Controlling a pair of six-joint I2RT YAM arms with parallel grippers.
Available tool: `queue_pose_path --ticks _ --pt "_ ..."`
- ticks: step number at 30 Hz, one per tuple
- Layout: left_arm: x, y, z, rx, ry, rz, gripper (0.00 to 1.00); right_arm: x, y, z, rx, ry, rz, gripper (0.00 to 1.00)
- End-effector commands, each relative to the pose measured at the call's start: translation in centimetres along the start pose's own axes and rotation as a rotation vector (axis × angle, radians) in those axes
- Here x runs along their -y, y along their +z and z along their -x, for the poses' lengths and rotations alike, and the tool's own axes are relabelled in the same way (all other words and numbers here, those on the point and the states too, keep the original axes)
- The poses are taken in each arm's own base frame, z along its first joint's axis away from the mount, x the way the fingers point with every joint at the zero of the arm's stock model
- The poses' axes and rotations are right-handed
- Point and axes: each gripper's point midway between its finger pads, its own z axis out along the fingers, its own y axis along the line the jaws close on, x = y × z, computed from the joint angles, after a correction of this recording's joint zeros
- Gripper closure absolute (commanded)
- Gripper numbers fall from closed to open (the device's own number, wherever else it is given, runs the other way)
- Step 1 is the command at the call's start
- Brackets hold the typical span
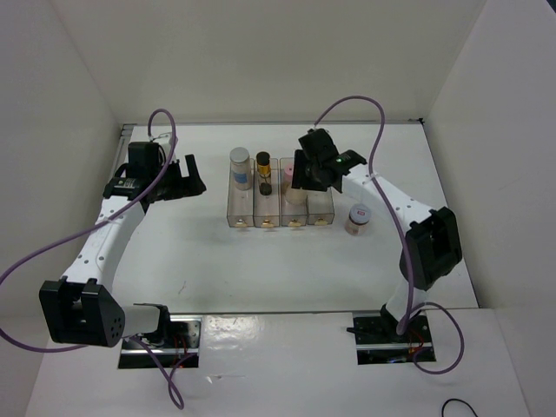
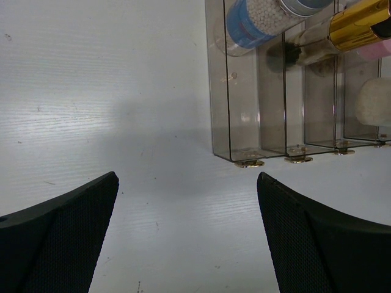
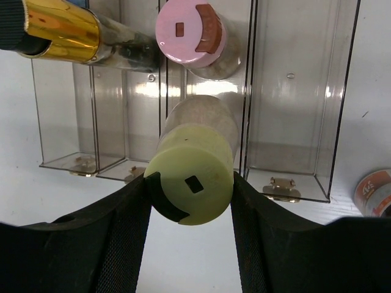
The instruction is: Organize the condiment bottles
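The clear rack (image 1: 321, 211) stands at mid-table. The silver-capped, blue-label bottle (image 1: 239, 165) is in its first compartment, the dark gold-band bottle (image 1: 263, 171) in the second, and the pink-capped bottle (image 1: 287, 166) at the back of the third. My right gripper (image 1: 301, 186) is shut on the yellow-green-capped bottle (image 3: 190, 183) and holds it upright at the front of the third compartment, just before the pink-capped bottle (image 3: 189, 33). The white/red-lidded bottle (image 1: 358, 218) with brown contents stands on the table right of the rack. My left gripper (image 1: 186, 178) is open and empty, left of the rack.
The rack's fourth compartment (image 3: 293, 110) holds nothing. In the left wrist view the rack's left corner (image 2: 244, 140) lies ahead and to the right of my open gripper (image 2: 186, 201). White walls enclose the table on three sides.
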Motion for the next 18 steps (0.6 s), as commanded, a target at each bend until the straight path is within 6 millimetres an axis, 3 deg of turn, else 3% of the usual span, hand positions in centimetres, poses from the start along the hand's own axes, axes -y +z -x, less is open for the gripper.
queue_pose_path --ticks 1,13,18 --pt "-0.1 0.6 0.2 0.011 0.01 -0.014 0.0 -2.3 -0.1 2.7 0.086 -0.019 0.052 0.96" --pt "-0.1 0.6 0.2 0.011 0.01 -0.014 0.0 -0.8 3.2 1.7 0.06 -0.048 -0.041 0.95" --pt "-0.2 0.9 0.0 0.002 0.008 -0.012 0.0 -0.4 5.0 0.4 0.014 -0.057 -0.058 0.95"
